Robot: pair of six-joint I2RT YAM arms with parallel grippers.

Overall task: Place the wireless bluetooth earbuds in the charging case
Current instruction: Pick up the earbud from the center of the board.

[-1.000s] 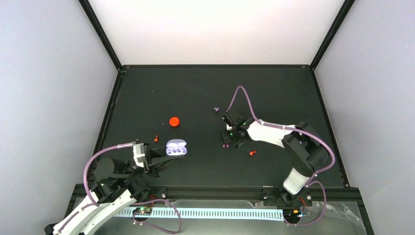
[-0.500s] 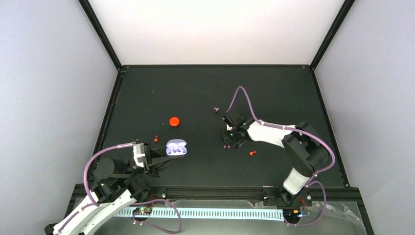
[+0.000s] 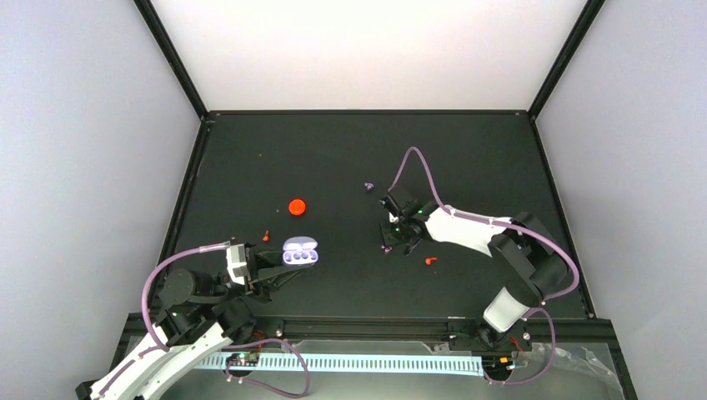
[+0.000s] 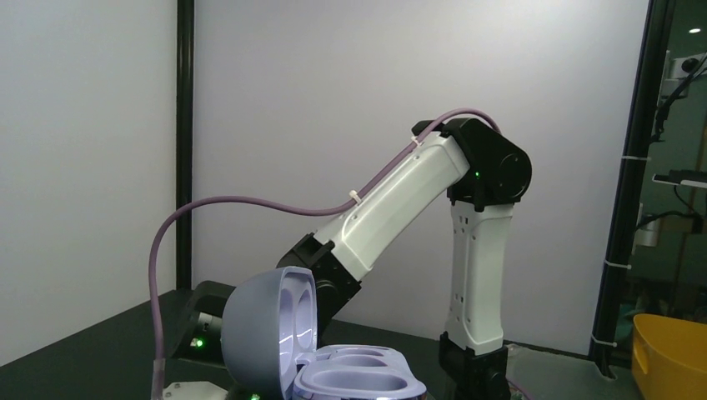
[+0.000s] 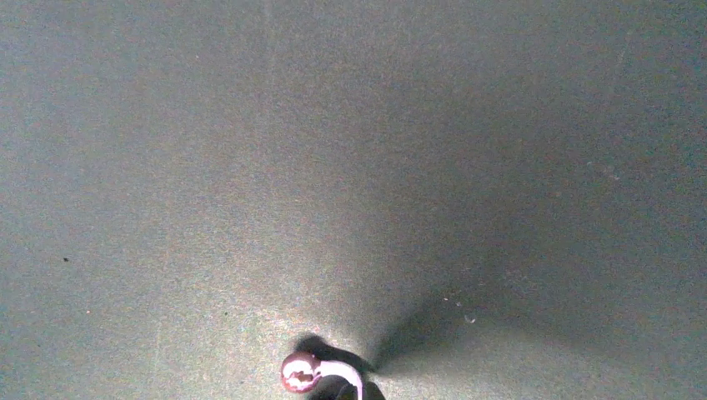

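Observation:
The charging case (image 3: 300,252) is pale lavender with its lid open and both wells empty. It sits in my left gripper (image 3: 293,265) at the near left of the table, and it fills the bottom of the left wrist view (image 4: 333,367). One purple-and-whitish earbud (image 3: 386,247) is at the tip of my right gripper (image 3: 392,242), low over the table. In the right wrist view this earbud (image 5: 302,372) shows at the bottom edge, its stem running into the dark fingertips. The second earbud (image 3: 368,187) lies alone farther back.
A round red cap (image 3: 296,206) lies behind the case. Small red bits lie near the case (image 3: 266,237) and near the right gripper (image 3: 430,260). The right arm (image 4: 417,200) stands beyond the case. A yellow bin (image 4: 671,354) is off the table.
The right arm's wrist and elbow have shifted a little to the right while the earbud at its tip stays in place. The left arm and case have not moved.

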